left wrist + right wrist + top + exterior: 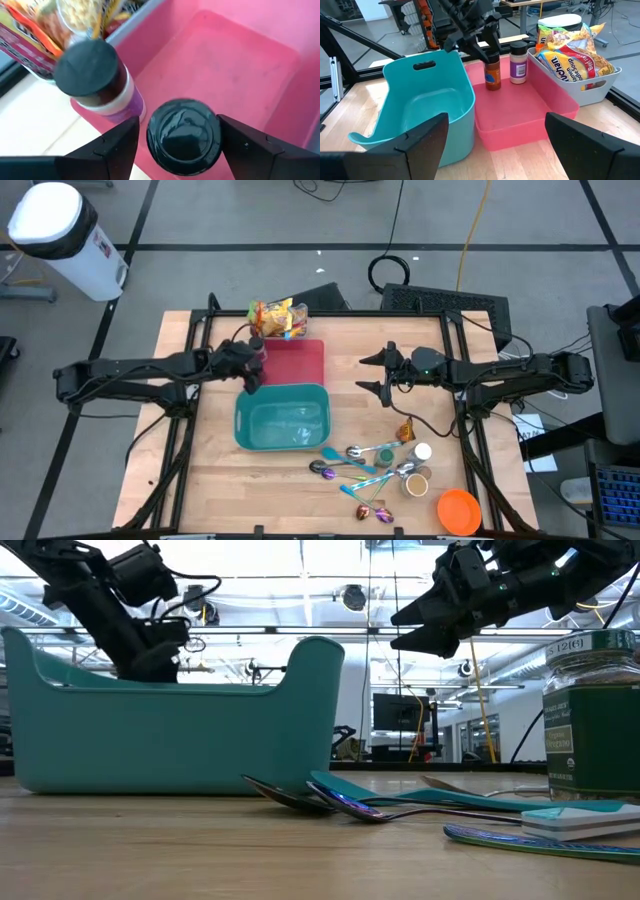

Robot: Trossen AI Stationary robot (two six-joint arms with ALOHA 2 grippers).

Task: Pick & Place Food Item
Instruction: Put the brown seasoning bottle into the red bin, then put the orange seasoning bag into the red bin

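Observation:
A spice jar with a black lid (pixel 182 137) and an orange label (pixel 493 75) stands upright on the floor of the pink bin (pixel 305 360), at its left side. A second jar with a pale purple label (pixel 97 75) (pixel 518 62) stands beside it. My left gripper (pixel 252 367) (pixel 179 145) is open above the orange-label jar, one finger on each side of its lid. My right gripper (pixel 385 375) (pixel 495 145) is open and empty above the table, to the right of the pink bin. The teal bin (pixel 282 418) stands in front of the pink bin. My left gripper comes at the orange-label jar from above, fingers pointing down, with the black lid (pixel 165 120) between them. One finger (pixel 235 145) is right at the lid's rim and the other (pixel 120 145) shows a narrow gap. I cannot tell whether it touches the jar.
A grey bin of snack packets (pixel 278 318) (pixel 575 55) stands behind the pink bin. Several spoons (pixel 355 465) (pixel 340 802), a dark green jar (pixel 590 720), small containers (pixel 415 475) and an orange bowl (pixel 458 510) lie at the near right.

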